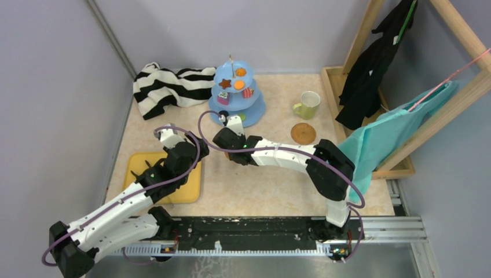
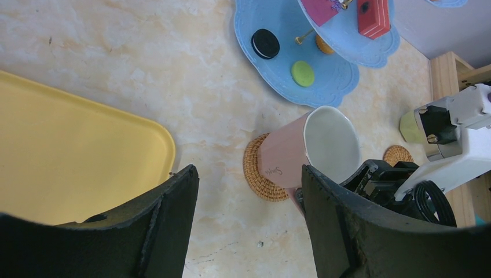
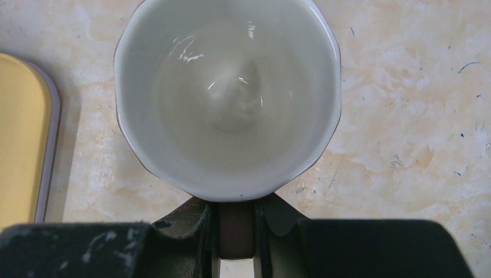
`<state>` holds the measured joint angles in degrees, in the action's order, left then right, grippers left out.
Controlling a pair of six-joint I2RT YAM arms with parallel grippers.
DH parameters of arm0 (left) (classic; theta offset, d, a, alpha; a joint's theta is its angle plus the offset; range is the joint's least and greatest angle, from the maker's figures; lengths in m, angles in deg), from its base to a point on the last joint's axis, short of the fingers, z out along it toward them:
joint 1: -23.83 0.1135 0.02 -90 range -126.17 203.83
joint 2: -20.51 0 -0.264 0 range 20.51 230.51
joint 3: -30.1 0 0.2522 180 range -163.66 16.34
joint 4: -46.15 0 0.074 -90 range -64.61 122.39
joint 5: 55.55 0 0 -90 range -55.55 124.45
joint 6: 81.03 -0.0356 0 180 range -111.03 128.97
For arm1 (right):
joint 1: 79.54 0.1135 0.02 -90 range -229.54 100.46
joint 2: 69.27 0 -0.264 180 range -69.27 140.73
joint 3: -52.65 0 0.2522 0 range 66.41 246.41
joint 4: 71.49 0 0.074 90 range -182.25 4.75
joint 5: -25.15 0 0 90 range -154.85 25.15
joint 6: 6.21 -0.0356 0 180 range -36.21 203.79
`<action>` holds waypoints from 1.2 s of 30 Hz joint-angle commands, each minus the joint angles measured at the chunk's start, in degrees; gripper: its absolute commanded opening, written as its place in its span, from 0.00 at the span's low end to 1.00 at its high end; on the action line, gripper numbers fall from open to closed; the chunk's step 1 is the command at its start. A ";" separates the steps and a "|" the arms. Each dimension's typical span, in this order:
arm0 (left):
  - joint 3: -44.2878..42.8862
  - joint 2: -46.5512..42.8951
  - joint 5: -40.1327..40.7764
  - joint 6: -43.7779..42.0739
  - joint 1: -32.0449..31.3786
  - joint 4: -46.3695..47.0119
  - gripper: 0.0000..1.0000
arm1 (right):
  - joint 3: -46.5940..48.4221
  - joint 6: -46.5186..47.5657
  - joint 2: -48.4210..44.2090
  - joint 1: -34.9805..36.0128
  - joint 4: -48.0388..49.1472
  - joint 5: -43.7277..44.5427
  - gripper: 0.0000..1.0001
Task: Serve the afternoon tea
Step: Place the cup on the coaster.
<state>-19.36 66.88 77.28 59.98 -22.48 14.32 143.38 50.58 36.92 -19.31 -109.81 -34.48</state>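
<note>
Handle of cup (image 3: pixel 228 98) mostly hidden inside right end effector (image 3: pixel 236 223); coaster (image 2: pixel 257 174) under cup partly covered; tray (image 3: pixel 20 133) left of end effector cut by edge.

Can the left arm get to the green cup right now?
Probably not. The green cup stands far over on the right, and the right arm, holding the pink cup, stretches across between it and the open left gripper.

Bare table (image 1: pixel 260 185) lies open at lower centre of the top view. Across the middle stretch the right arm (image 1: pixel 289 155) and the pink cup (image 2: pixel 286 156). The blue stand (image 1: pixel 238 92) blocks upper centre, the striped cloth (image 1: pixel 168 87) upper left, the yellow tray (image 1: pixel 188 191) lower left; wooden frame (image 1: pixel 329 87) and teal cloth (image 1: pixel 394 133) close the right
</note>
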 commanded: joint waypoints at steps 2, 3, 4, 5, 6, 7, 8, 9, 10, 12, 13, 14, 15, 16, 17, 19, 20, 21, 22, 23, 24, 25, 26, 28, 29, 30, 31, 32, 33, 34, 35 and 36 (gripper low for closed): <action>0.72 -0.74 -0.12 0.57 -0.37 -0.26 0.71 | 0.68 -1.23 -0.25 0.08 4.09 2.03 0.01; 0.77 -0.70 -0.14 0.54 -0.34 -0.30 0.71 | 0.58 -1.31 -0.28 0.13 4.01 1.98 0.02; 0.81 -0.75 -0.16 0.66 -0.36 -0.35 0.71 | 0.49 -1.33 -0.33 0.09 3.89 1.93 0.04; 0.81 -0.78 -0.16 0.62 -0.37 -0.39 0.71 | 0.37 -1.44 -0.26 0.08 3.80 1.85 0.05; 0.81 -0.90 -0.12 0.69 -0.37 -0.46 0.72 | 0.25 -1.61 -0.24 0.08 3.67 1.80 0.06; 0.85 -0.90 -0.05 0.76 -0.37 -0.48 0.72 | 0.14 -1.71 -0.24 0.09 3.52 1.80 0.08; 0.83 -0.98 -0.03 0.74 -0.37 -0.52 0.72 | 0.04 -1.76 -0.26 0.08 3.43 1.64 0.09; 0.81 -1.01 -0.03 0.72 -0.37 -0.56 0.72 | -0.10 -1.89 -0.35 0.11 3.26 1.67 0.10; 0.81 -1.06 -0.05 0.70 -0.37 -0.57 0.72 | -0.26 -1.98 -0.43 0.14 3.28 1.63 0.11; 0.73 -1.02 -0.08 0.74 -0.36 -0.57 0.72 | -0.65 -2.19 -0.94 0.16 3.41 1.60 0.12; 0.77 -0.96 0.01 0.76 -0.34 -0.57 0.72 | -0.87 -2.20 -1.18 0.15 3.48 1.59 0.13; 0.65 -0.92 -0.11 0.76 -0.36 -0.57 0.72 | -1.08 -2.23 -1.42 0.20 3.49 1.56 0.14; 0.64 -0.93 -0.11 0.74 -0.32 -0.57 0.72 | -1.22 -2.27 -1.52 0.18 3.47 1.49 0.15; 0.64 -0.91 -0.12 0.75 -0.35 -0.55 0.72 | -1.43 -2.28 -1.75 0.16 3.52 1.46 0.15; 0.56 -0.91 -0.19 0.74 -0.36 -0.57 0.72 | -1.59 -2.35 -1.96 0.15 3.51 1.47 0.15; 0.55 -0.81 -0.20 0.84 -0.34 -0.57 0.72 | -1.94 -2.49 -2.34 0.28 3.60 1.32 0.16; 0.55 -0.83 -0.24 0.76 -0.34 -0.57 0.72 | -2.11 -2.54 -2.45 0.32 3.59 1.30 0.16; 0.55 -0.82 -0.28 0.82 -0.36 -0.57 0.72 | -2.09 -2.56 -2.44 0.42 3.54 1.33 0.17; 0.55 -0.76 -0.29 0.85 -0.34 -0.57 0.72 | -2.16 -2.53 -2.48 0.42 3.54 1.34 0.17; 0.55 -0.71 -0.29 0.85 -0.32 -0.57 0.72 | -2.25 -2.60 -2.48 0.53 3.50 1.19 0.18; 0.55 -0.61 -0.39 0.85 -0.32 -0.52 0.72 | -2.26 -2.61 -2.43 0.51 3.48 1.13 0.19; 0.48 -0.54 -0.39 0.83 -0.34 -0.56 0.72 | -2.34 -2.58 -2.46 0.51 3.41 1.03 0.19; 0.39 -0.48 -0.46 0.86 -0.36 -0.57 0.72 | -2.39 -2.64 -2.43 0.51 3.30 1.16 0.20; 0.29 -0.44 -0.49 0.85 -0.36 -0.57 0.72 | -2.57 -2.67 -2.65 0.59 3.14 1.17 0.20; 0.22 -0.30 -0.47 0.85 -0.37 -0.57 0.72 | -2.67 -2.64 -2.78 0.59 3.09 1.29 0.21; 0.13 -0.25 -0.60 0.93 -0.37 -0.57 0.72 | -2.84 -2.60 -2.91 0.59 3.11 1.28 0.21; 0.04 -0.16 -0.57 0.94 -0.36 -0.57 0.72 | -2.99 -2.61 -3.10 0.59 3.09 1.41 0.21; -0.04 0.00 -0.57 0.94 -0.35 -0.57 0.72 | -3.19 -2.57 -3.20 0.59 3.15 1.43 0.22; -0.21 0.24 -0.68 0.94 -0.34 -0.57 0.72 | -3.34 -2.57 -3.46 0.59 3.13 1.47 0.24; -0.31 0.40 -0.65 0.86 -0.36 -0.57 0.72 | -3.52 -2.53 -3.46 0.59 2.99 1.45 0.26; -0.41 0.58 -0.72 0.85 -0.37 -0.57 0.72 | -3.68 -2.49 -3.53 0.59 2.98 1.46 0.27; -0.48 0.73 -0.73 0.90 -0.35 -0.57 0.72 | -3.99 -2.49 -3.49 0.59 2.89 1.44 0.28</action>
<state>-19.19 67.14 76.84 60.59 -22.50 13.93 140.23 48.68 36.41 -19.16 -107.10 -34.13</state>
